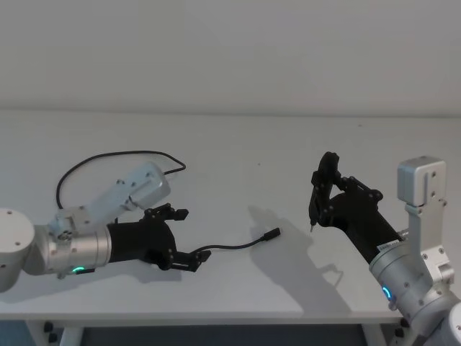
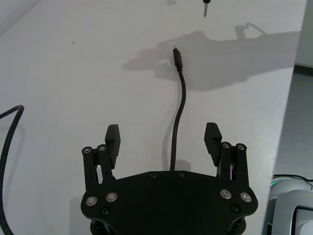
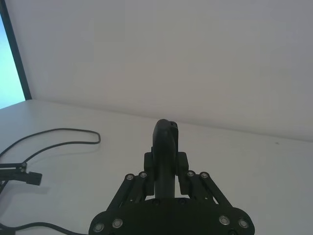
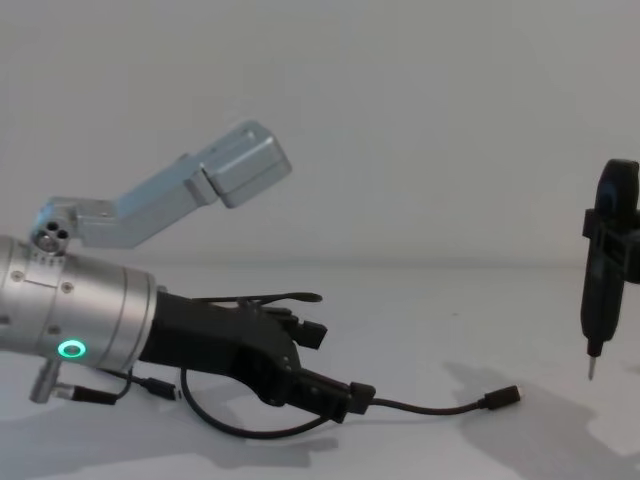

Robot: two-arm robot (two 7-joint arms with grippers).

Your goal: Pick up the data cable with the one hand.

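The data cable is thin and black. It loops across the white table behind my left arm and ends in a small plug near the middle. My left gripper, black on a silver wrist with a green ring light, lies low over the table and is open. In the left wrist view the data cable runs between the two spread fingers of the left gripper, out to the plug. From the chest the data cable lies flat on the table beyond the lower finger. My right gripper hovers at the right, apart from the cable.
The right gripper is shut on a slim dark tool that hangs upright, its pale tip above the table. The table's front edge runs close below both arms. The cable's far loop curves across the back left.
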